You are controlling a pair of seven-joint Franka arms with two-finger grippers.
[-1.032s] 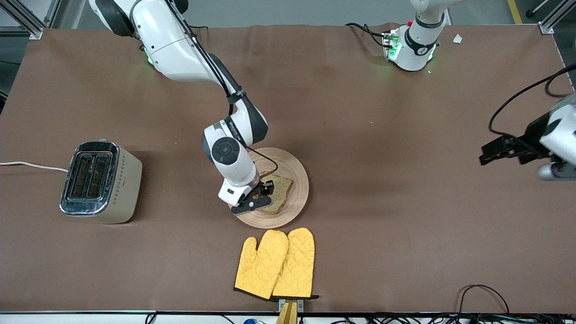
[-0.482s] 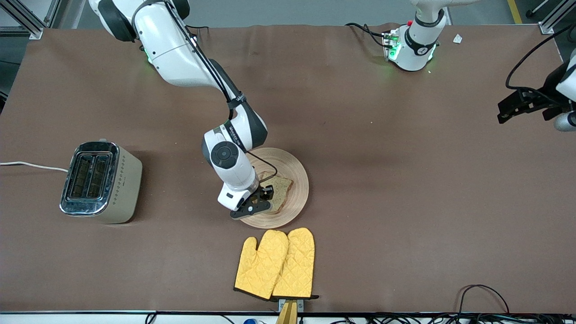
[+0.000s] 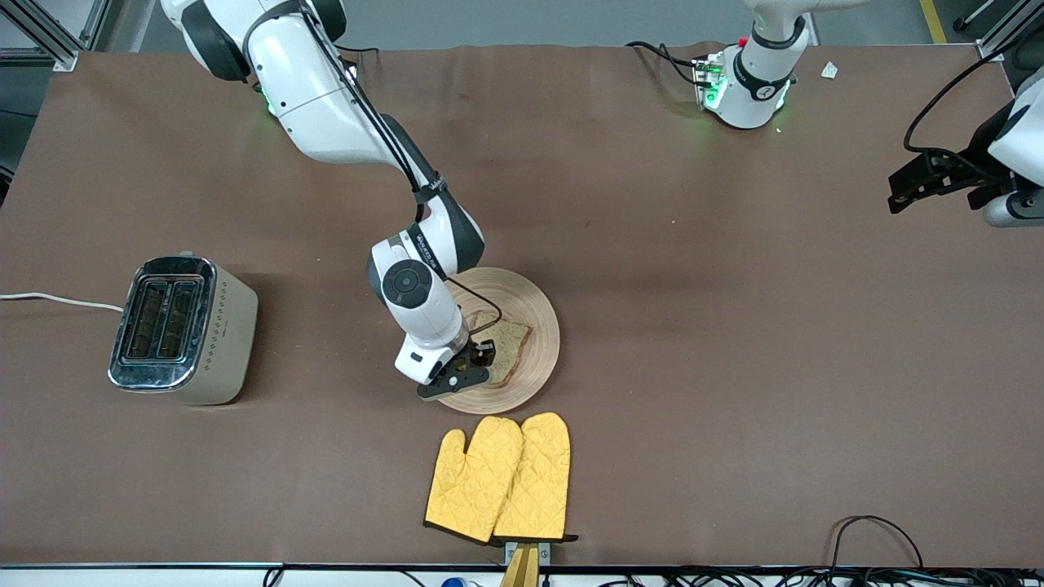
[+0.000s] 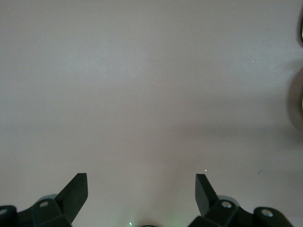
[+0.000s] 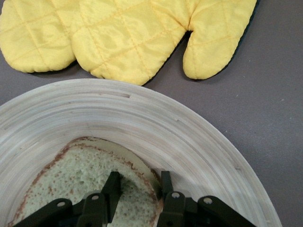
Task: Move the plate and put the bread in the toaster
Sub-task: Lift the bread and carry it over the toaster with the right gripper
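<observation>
My front camera loses part of the bread [image 3: 510,346] and the plate [image 3: 534,314] under the right gripper [image 3: 466,367]. The right wrist view crops the plate's rim [image 5: 189,137] and the 2 yellow mitts [image 5: 118,33]. The left arm [image 3: 1007,159] runs off frame, but I can still see its gripper's [image 3: 901,191] fingers.

Robot lab/test bench, not a kitchen: brown cloth over table [image 3: 734,367], aluminium frame posts at corners, arm bases w/ green LEDs bolted on, loose cables along near edge, grey floor w/ yellow tape.
</observation>
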